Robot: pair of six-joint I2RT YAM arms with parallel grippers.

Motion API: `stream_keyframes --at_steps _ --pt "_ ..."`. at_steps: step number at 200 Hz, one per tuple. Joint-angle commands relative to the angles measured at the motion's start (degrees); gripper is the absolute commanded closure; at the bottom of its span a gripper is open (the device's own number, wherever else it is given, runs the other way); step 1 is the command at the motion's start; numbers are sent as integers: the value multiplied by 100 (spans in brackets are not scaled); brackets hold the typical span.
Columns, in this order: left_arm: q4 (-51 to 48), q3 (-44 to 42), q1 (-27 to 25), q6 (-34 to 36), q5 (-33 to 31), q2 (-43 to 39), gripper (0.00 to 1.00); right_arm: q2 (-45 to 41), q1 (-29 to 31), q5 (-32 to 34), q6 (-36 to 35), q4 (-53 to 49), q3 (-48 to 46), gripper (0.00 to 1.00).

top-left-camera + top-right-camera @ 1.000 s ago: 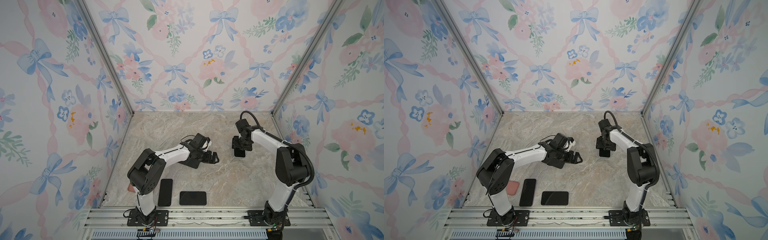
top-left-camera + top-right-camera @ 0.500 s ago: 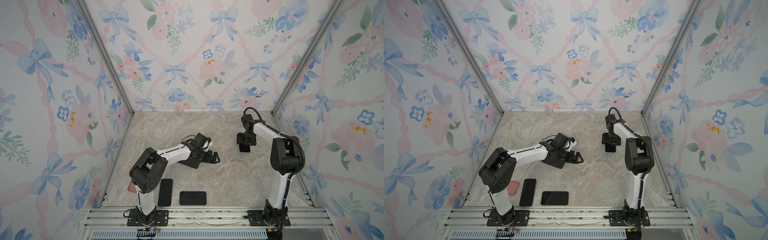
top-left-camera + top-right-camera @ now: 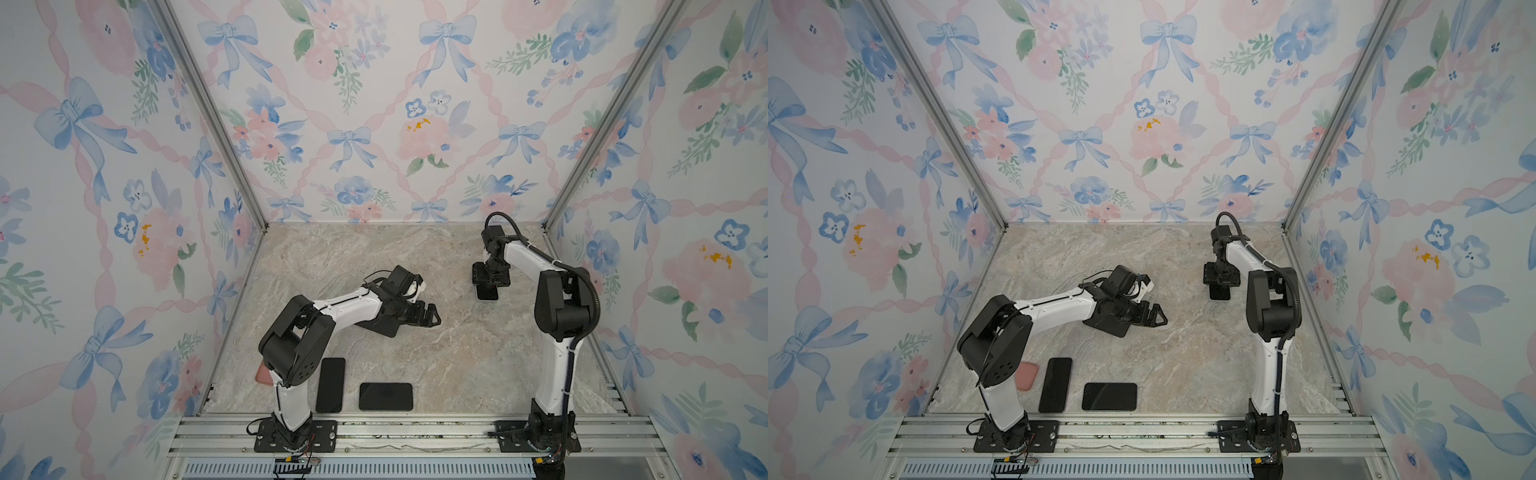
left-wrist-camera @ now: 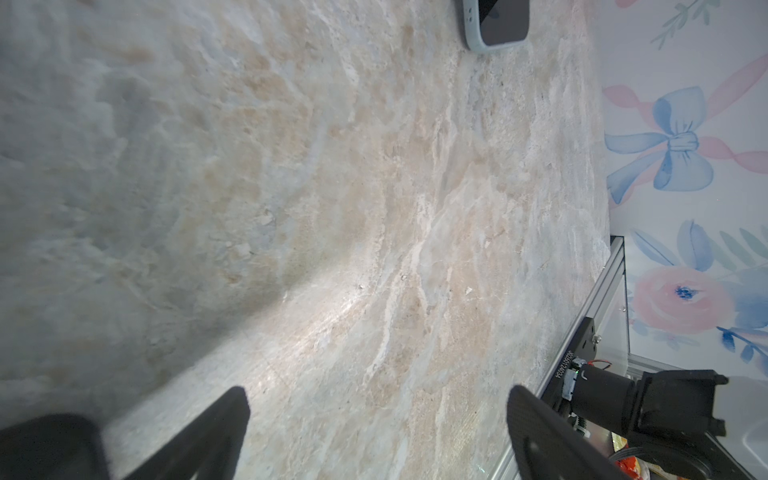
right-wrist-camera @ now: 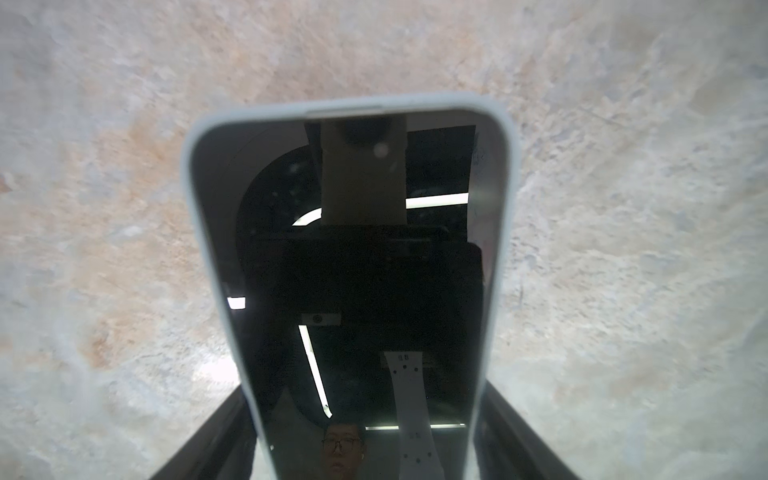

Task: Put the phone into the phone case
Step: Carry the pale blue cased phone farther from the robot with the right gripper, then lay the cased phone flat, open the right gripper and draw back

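A phone (image 5: pixel 353 270) with a dark glossy screen sits inside a pale grey-blue phone case (image 5: pixel 199 137). My right gripper (image 5: pixel 365 432) is shut on it, one finger pressed to each long side of the case. In both top views this gripper (image 3: pixel 490 282) (image 3: pixel 1221 279) is at the back right, and the cased phone (image 3: pixel 487 293) sticks out toward the front. My left gripper (image 3: pixel 430 316) (image 4: pixel 378 399) hangs low over the middle of the table, open, with bare marble between its fingers. The left wrist view catches one end of the cased phone (image 4: pixel 503 20).
Two bare black phones (image 3: pixel 331 384) (image 3: pixel 385 397) lie near the front edge. A pink case (image 3: pixel 262 374) is half hidden behind the left arm's base. A flat black piece (image 3: pixel 384 330) lies under the left wrist. Papered walls close in three sides.
My right gripper has carried the cased phone toward the back right. The left arm has barely moved and stays open.
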Motion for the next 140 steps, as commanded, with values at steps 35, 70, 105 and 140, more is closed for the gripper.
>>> stream_keyframes --at_steps 35,70,105,140 --pt "-121 -81 46 2 15 -184 2 172 -11 -81 -53 -96 180 27" --pt "-114 -67 63 5 37 -165 2 166 5 -22 -40 -108 179 20" --pt "-116 -46 72 14 85 -134 2 44 38 68 -48 -159 171 13" --pt "-116 -66 94 5 94 -165 2 -313 88 104 -51 -179 -22 13"
